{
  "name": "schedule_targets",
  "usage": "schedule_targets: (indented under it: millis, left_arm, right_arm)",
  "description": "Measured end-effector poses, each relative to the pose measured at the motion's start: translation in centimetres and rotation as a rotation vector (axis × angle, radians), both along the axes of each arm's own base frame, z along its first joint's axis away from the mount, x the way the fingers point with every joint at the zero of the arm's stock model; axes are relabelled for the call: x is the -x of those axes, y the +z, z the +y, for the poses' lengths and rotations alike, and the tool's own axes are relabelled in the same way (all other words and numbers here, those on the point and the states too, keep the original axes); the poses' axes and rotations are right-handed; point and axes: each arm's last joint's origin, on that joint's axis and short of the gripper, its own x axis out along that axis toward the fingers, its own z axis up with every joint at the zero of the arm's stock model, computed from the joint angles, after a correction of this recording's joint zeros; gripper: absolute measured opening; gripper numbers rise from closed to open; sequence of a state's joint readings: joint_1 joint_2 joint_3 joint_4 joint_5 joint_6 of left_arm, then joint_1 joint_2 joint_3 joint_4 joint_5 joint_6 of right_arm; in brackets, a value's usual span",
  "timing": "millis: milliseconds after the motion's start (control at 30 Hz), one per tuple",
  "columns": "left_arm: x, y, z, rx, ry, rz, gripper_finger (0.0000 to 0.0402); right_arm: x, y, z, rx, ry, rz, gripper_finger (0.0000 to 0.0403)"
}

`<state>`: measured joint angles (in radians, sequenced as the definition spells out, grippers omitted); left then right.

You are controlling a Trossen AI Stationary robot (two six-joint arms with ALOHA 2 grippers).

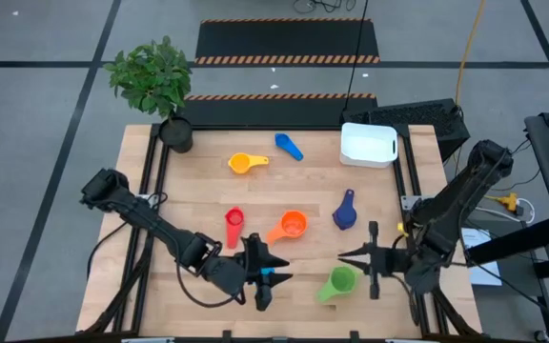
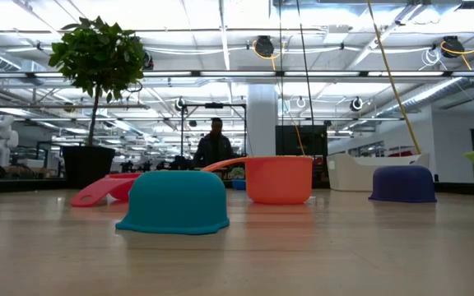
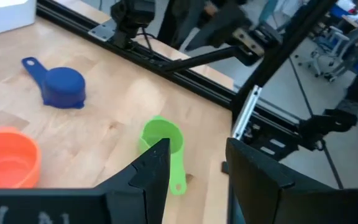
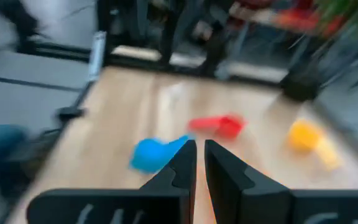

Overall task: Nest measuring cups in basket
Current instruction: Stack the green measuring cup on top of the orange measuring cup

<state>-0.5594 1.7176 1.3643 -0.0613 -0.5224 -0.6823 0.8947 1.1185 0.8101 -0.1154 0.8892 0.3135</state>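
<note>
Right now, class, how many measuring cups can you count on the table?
7: yellow cup and blue cup at the far side, navy cup right of centre, red cup and orange cup mid-table, green cup near. A teal one sits under the left claw.

Green cup (image 3: 161, 138) beyond parted left gripper (image 3: 197, 171), near navy cup (image 3: 62, 86)

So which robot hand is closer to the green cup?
Right. The right end effector sits just beside the green cup, toward the table's right edge. The left end effector is farther away, on the cup's other side.
</note>
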Motion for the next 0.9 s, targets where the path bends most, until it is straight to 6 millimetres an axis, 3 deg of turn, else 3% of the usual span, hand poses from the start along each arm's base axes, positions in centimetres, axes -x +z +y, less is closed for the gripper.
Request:
schedule_targets:
  millis: [300, 533, 733, 900]
  left_arm:
    - [-0.8, -0.7, -0.4, 0.009, -0.004, -0.018, 0.0159]
    - [-3.6, -2.7, -0.3, 0.045, -0.118, -0.088, 0.0159]
    - [-3.9, -3.3, 0.6, 0.087, -0.081, -0.035, 0.0162]
    - [-3.6, -3.3, 0.0, 0.089, -0.093, -0.036, 0.0211]
  right_arm:
    - [1.0, -2.0, -1.5, -0.187, 0.033, 0.307, 0.0025]
    - [1.2, -2.2, -1.5, -0.226, 0.061, 0.369, 0.0025]
    - [1.2, -2.3, -1.4, -0.24, 0.1, 0.404, 0.0025]
    - [1.3, -2.4, -1.4, -0.229, 0.109, 0.414, 0.0025]
